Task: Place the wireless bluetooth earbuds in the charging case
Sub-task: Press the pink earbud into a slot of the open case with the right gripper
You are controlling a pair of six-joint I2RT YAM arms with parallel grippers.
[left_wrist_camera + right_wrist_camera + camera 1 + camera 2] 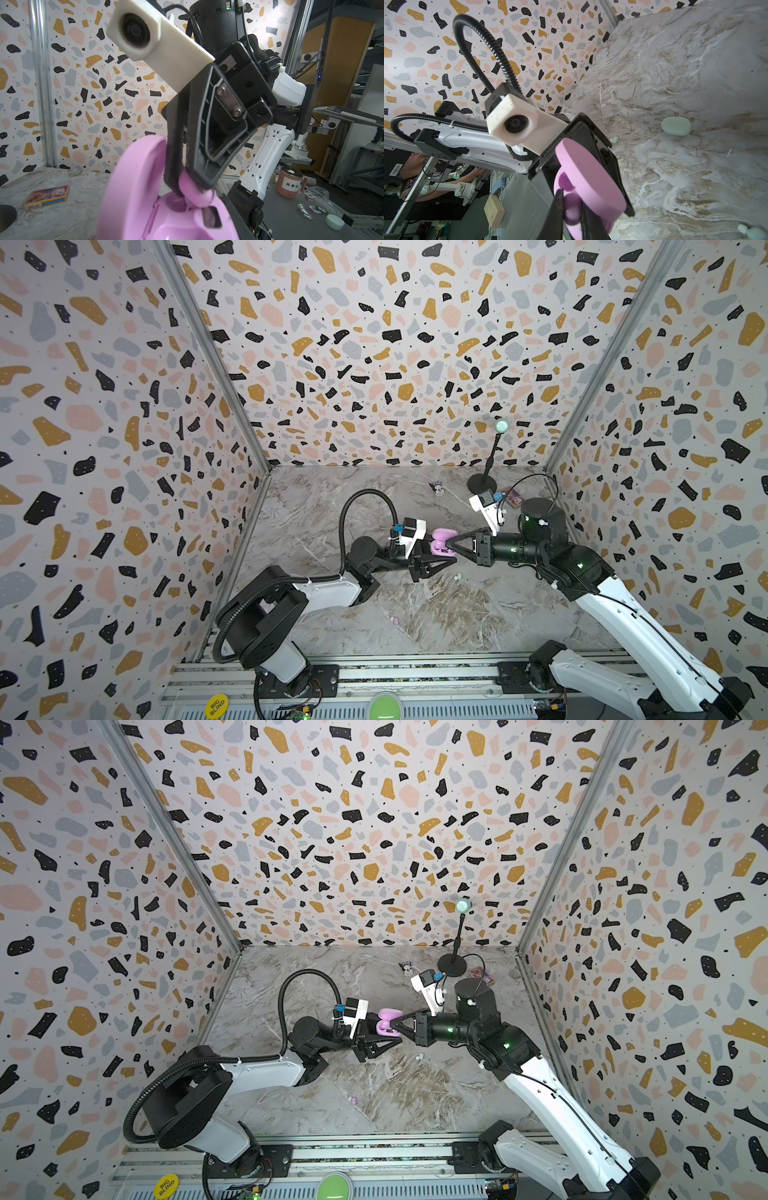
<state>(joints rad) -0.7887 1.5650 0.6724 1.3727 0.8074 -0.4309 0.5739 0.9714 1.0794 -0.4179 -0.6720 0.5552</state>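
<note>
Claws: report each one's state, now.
Left claw: shut on the pink charging case.
Right claw: shut on a pink earbud.

The left arm [328, 588] and right arm [615, 610] were white-shelled and black-jointed; a ribbed black hose [341, 531] looped at the left's twelve o'clock.

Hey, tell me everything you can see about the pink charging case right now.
The pink charging case is rounded, smooth, matte-looking plastic. Its hinged lid stands swung open, showing a moulded socket in the base. The left gripper clamps it near the middle of the workspace, while the right gripper holds a pink earbud at that socket.
</note>
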